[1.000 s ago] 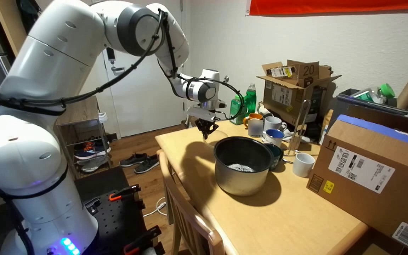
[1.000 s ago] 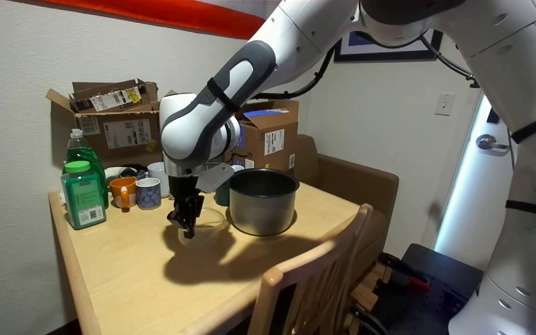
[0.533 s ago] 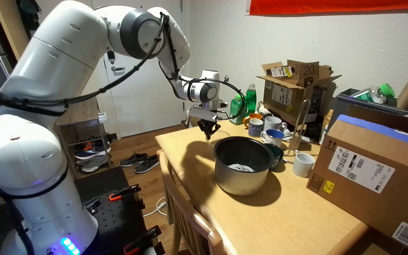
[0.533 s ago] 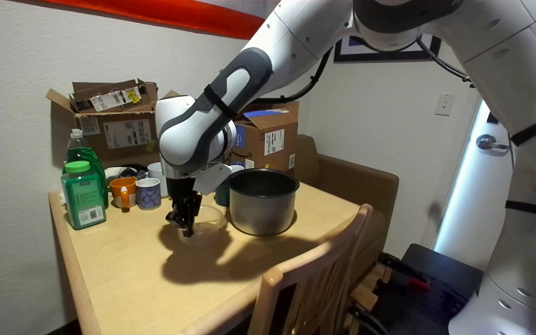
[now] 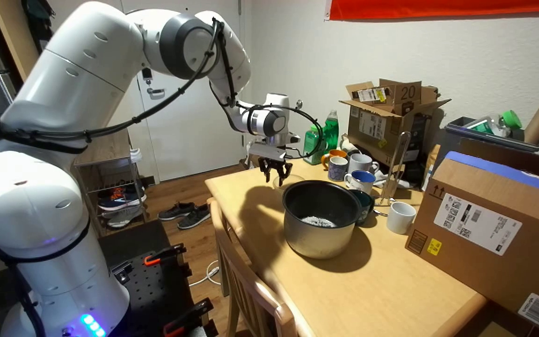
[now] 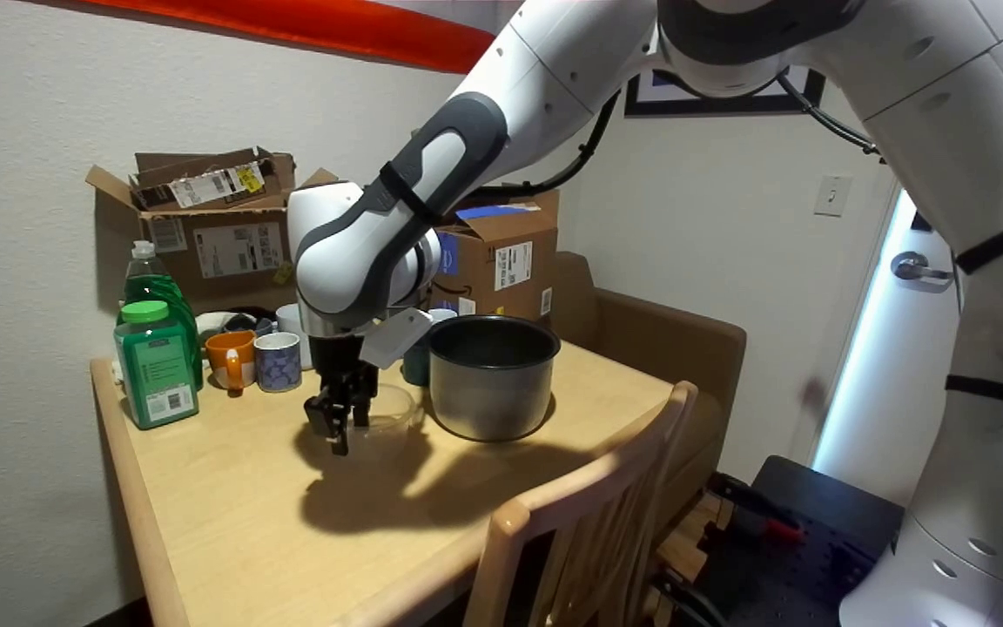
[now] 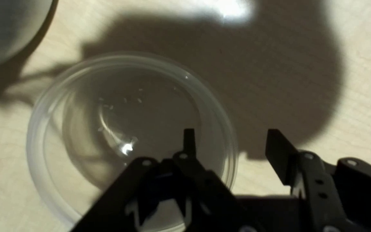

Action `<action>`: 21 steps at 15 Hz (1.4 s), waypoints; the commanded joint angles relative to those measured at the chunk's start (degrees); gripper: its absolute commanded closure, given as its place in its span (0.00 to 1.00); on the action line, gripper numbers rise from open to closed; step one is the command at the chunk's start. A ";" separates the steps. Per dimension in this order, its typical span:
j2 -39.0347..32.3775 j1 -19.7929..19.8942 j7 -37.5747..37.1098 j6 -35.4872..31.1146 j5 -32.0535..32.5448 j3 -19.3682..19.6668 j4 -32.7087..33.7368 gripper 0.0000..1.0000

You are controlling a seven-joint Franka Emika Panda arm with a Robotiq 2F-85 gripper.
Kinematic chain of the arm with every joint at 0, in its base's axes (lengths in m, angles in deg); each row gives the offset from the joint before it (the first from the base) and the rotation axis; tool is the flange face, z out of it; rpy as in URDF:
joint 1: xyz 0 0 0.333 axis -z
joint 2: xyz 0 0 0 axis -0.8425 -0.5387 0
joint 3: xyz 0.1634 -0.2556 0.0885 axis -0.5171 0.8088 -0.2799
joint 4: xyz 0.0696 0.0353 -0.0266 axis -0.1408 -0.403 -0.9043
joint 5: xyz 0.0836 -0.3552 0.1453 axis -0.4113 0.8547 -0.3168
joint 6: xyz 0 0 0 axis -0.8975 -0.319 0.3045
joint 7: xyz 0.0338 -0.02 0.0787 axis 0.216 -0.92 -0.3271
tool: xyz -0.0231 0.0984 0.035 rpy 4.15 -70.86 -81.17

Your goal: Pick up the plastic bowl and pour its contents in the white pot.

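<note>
A green-capped, labelled green bottle [image 6: 156,370] stands near an orange-and-white mug [image 6: 225,353] on a pale wooden tabletop [image 6: 223,488], an open brown cardboard box [image 6: 218,252] behind them in an exterior view; a slatted wooden chair [image 6: 595,468] stands alongside, black shoes [image 5: 196,216] on brown wooden flooring [image 5: 197,243].

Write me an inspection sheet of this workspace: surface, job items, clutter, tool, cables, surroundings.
Surface: wooden table, light-coloured, partly in shadow.
Plastic bowl: clear, upright on the table, a few small pale grains inside.
White pot: upright beside the bowl, apart from it; pale grains at its bottom.
Clutter: orange mug, patterned mug, green bottle, open cardboard box.
Tool: jaws open, gripping nothing; in the wrist view, one finger over the bowl's interior, the other outside its rim.
Cables: black cable strapped along the arm; white cord on the floor.
Surroundings: wooden chair at the table's edge; dark shoes on the floor.
</note>
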 commanded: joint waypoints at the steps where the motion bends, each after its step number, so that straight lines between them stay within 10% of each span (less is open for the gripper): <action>1: 2.29 -0.61 -1.46 -0.52 1.19 0.24 -1.66 0.08; 21: 27.91 5.69 9.46 -5.28 -12.80 -7.59 -27.94 0.00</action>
